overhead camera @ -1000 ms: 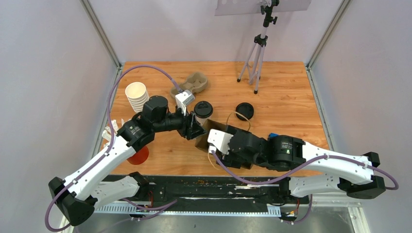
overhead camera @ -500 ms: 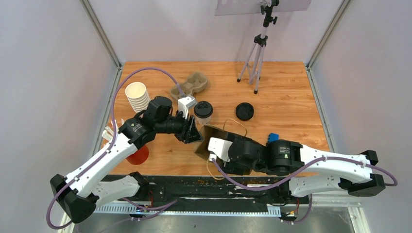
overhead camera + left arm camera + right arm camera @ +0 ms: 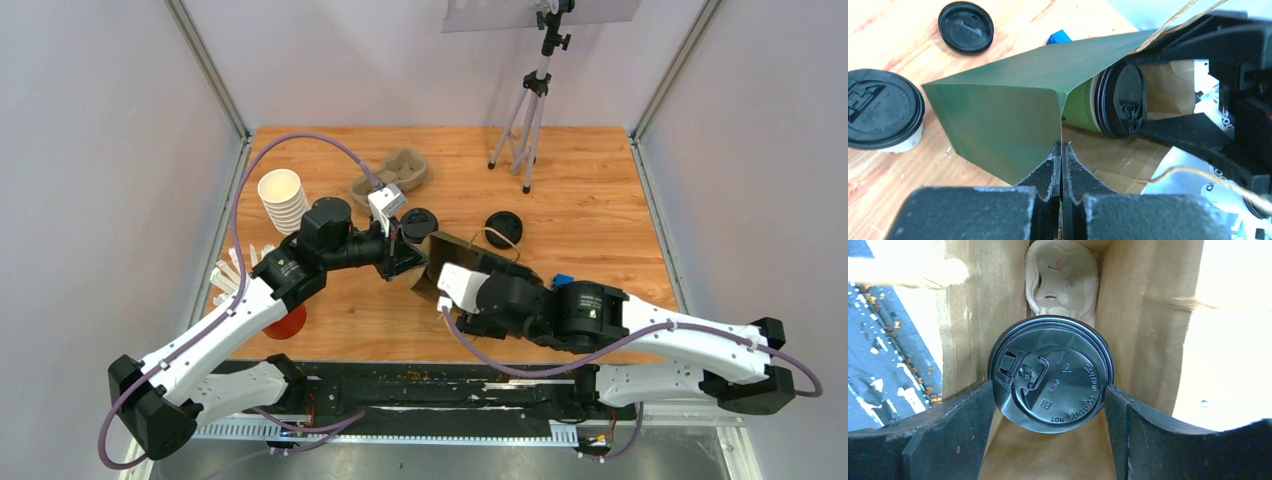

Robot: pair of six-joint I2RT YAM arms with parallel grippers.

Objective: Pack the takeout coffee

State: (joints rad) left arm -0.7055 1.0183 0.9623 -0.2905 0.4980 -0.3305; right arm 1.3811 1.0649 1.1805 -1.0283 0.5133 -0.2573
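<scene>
The brown paper bag (image 3: 478, 256), green outside (image 3: 1013, 100), stands upright with its mouth held apart. My left gripper (image 3: 1062, 145) is shut on the bag's folded edge, at the left of the bag (image 3: 412, 266) in the top view. The olive-green-sided coffee cup (image 3: 1080, 107) with its black lid (image 3: 1050, 372) lies on its side in the bag's mouth, and my right gripper (image 3: 1049, 387) is shut on it, a finger at each side. A moulded cup carrier (image 3: 1060, 277) sits deep inside the bag. The white-sided lidded cup (image 3: 419, 224) stands on the table just left of the bag.
A loose black lid (image 3: 503, 229) lies behind the bag and a small blue object (image 3: 562, 282) right of it. A stack of lidless white cups (image 3: 282, 197), a cardboard carrier (image 3: 392, 172), a red cup (image 3: 288, 320) and a tripod (image 3: 525, 130) stand around.
My left gripper, open before, has closed on the bag's edge. The right arm has carried the green cup further from the table's near edge and into the bag's mouth.
</scene>
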